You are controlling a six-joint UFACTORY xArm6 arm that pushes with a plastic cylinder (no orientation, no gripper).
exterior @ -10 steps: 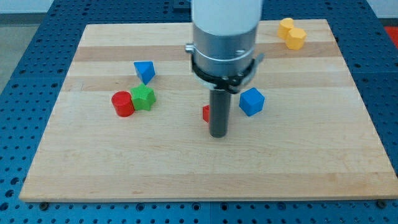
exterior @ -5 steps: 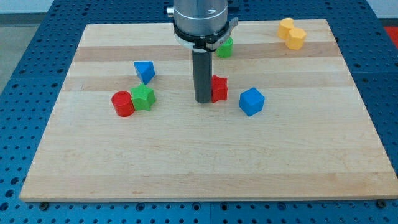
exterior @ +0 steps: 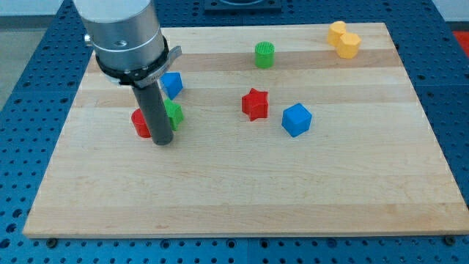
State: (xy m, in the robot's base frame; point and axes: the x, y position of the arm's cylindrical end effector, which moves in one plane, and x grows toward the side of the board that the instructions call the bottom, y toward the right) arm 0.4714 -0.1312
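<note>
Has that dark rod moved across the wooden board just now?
Yes. My tip has slid toward the view's left, away from the red star block, and now stands at the red cylinder block and green star block.

My tip (exterior: 163, 142) sits seemingly touching the red cylinder (exterior: 141, 123) and green block (exterior: 174, 114).

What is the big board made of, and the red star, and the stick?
The board looks like pale wood: grain lines and plank stripes show. The red star looks like matte plastic, one even colour. The rod looks like dark metal or plastic; my tip sits just below the red cylinder and green block.
</note>
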